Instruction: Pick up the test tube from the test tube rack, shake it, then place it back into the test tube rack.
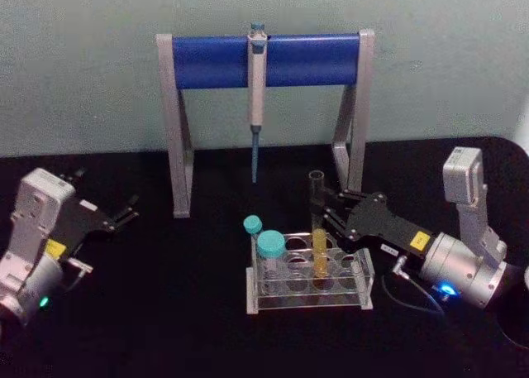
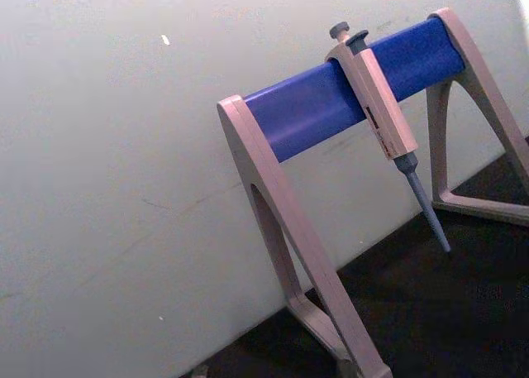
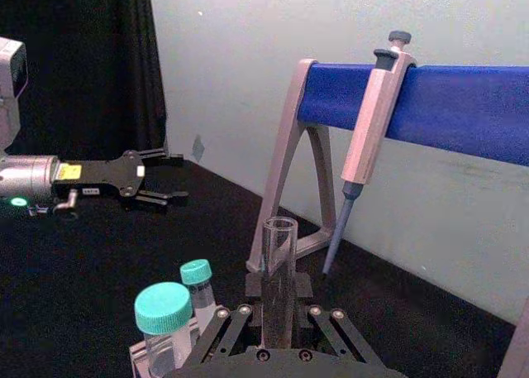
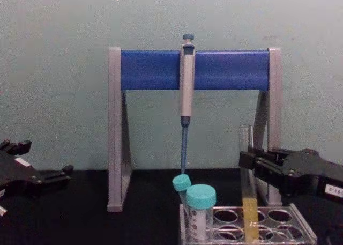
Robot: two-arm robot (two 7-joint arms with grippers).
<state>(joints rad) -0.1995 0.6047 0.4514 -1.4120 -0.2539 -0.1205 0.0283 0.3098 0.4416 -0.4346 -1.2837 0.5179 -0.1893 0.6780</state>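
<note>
The test tube (image 1: 318, 229) stands upright in the test tube rack (image 1: 307, 300), a clear plastic rack right of centre on the black table. Yellow liquid fills the tube's lower part (image 4: 250, 215), which still sits inside a hole. My right gripper (image 1: 324, 208) reaches in from the right and is shut on the tube's clear upper part. In the right wrist view the test tube (image 3: 279, 254) rises between the two fingers. My left gripper (image 1: 126, 211) rests open and apart at the far left, holding nothing.
Two teal-capped tubes (image 1: 270, 244) stand in the rack's left end, close beside the held tube. Behind the rack stands a grey-and-blue pipette stand (image 1: 314, 59) with a pipette (image 1: 257, 88) hanging tip down, behind the teal-capped tubes.
</note>
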